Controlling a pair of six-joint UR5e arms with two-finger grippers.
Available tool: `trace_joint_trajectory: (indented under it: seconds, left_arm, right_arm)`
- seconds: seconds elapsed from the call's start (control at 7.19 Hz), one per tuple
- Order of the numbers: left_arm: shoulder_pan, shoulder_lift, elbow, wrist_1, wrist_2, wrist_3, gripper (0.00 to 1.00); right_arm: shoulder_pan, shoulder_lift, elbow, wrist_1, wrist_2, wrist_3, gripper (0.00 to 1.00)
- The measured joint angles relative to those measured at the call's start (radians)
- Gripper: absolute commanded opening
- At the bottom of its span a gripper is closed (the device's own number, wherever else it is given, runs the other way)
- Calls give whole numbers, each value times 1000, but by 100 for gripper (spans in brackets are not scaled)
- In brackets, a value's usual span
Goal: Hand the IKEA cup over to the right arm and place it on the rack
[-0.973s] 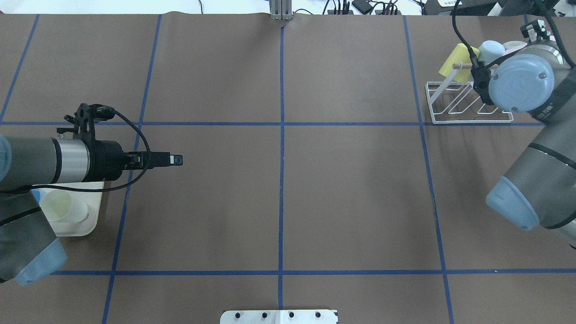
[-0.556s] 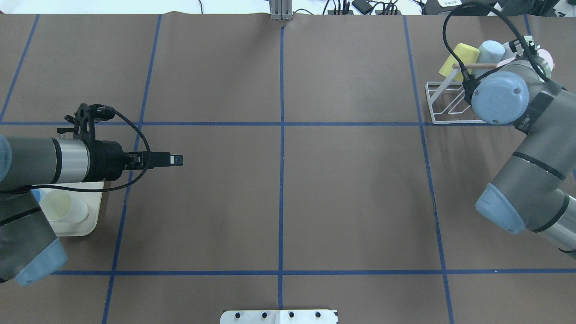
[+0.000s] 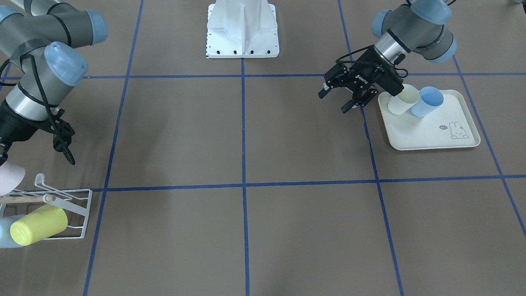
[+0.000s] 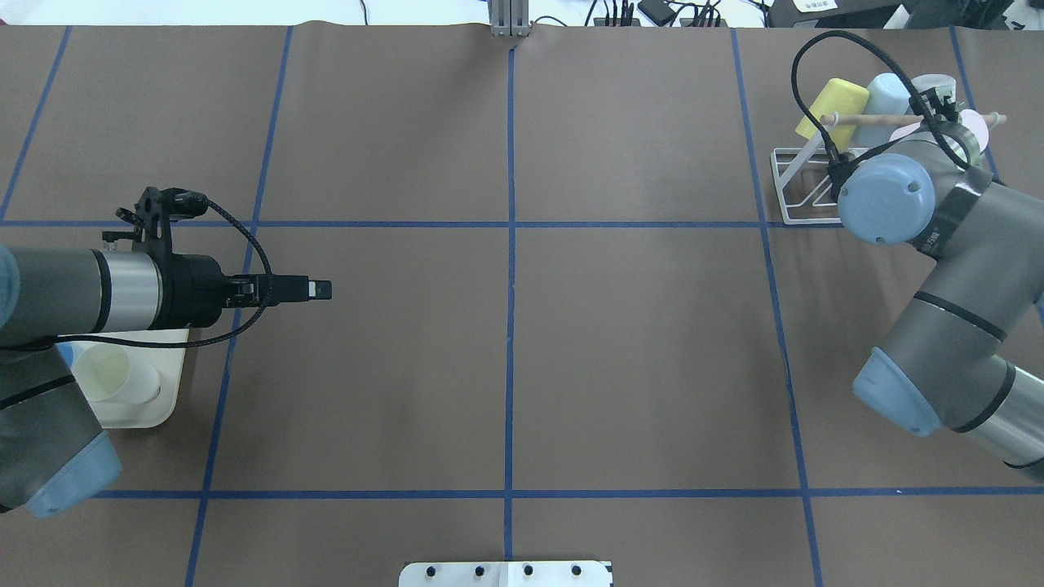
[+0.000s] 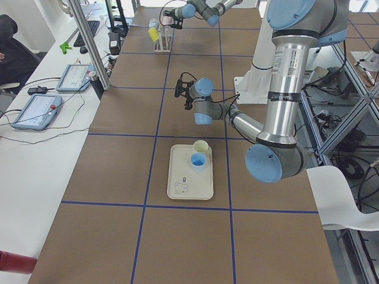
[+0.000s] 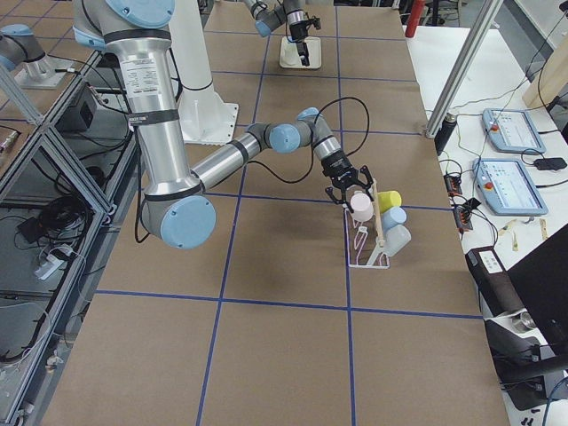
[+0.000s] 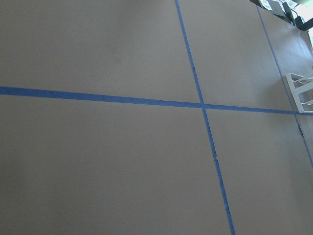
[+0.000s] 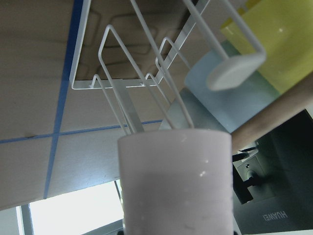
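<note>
placing step, by my reading: the right gripper (image 6: 353,193) is clamped on the pale pink cup (image 8: 176,181), which hangs at the rack (image 4: 807,221). in the wrist view, free prongs rise at 12 o'clock of the cup and the dowel (image 8: 279,115) lies at 3. next, the cup's mouth must slide over 1 prong before release. the left gripper (image 3: 333,102) is spread wide, empty and well apart.

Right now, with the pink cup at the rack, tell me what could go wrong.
1. The pink cup is close to the blue cup and the wooden dowel; it could bump them and jam instead of seating on a prong.
2. The rack is thin wire; a push might slide or tip it and spill the yellow cup.
</note>
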Motion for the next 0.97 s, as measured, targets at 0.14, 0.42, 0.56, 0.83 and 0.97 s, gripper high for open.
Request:
trace_joint_trajectory:
  seconds: [0.14,0.42,0.56,0.83,0.97]
  left_arm:
    - [0,0,0,0,0,-1,100]
    - [1,0,1,0,0,0,100]
    - [1,0,1,0,0,0,100]
    - [1,-2,2,0,0,0,100]
    - [1,-4,2,0,-1,0,100]
  right_arm:
    - [-3,1,-12,0,-7,0,41]
    - [-19,10,-30,0,-11,2,47]
    - [-26,14,-43,1,-12,2,54]
    - [-36,18,-58,2,-12,0,87]
    - [-44,20,-60,3,-14,-2,91]
